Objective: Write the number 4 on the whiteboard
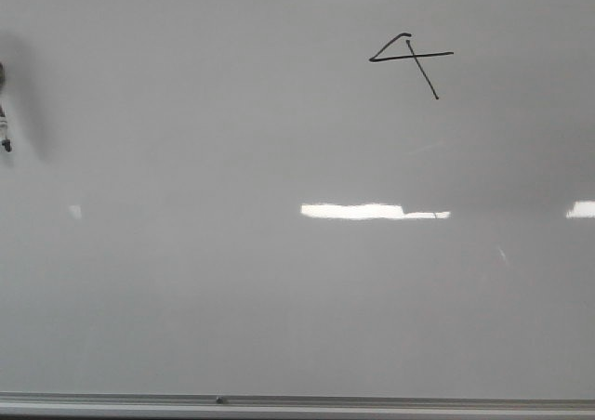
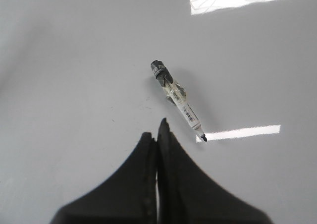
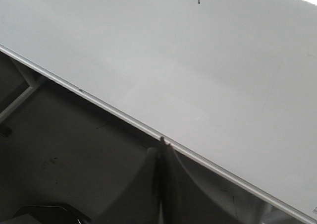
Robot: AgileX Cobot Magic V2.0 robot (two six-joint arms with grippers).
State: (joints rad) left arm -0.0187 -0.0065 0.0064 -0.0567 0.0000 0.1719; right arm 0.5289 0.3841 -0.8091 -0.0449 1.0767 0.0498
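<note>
The left gripper (image 2: 157, 135) has its fingers pressed together, holding nothing; a marker (image 2: 177, 99) lies uncapped on the whiteboard (image 1: 232, 281) just beyond its tips. The right gripper (image 3: 161, 143) is likewise closed and empty, over the board's frame (image 3: 99, 101). The number 4 (image 1: 412, 60) sits in the board's upper right in the front view.

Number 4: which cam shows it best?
Front view: the whole number 4 shows on the whiteboard. Right wrist view catches only one stroke end at its frame edge. Left wrist view shows none, just the marker.
</note>
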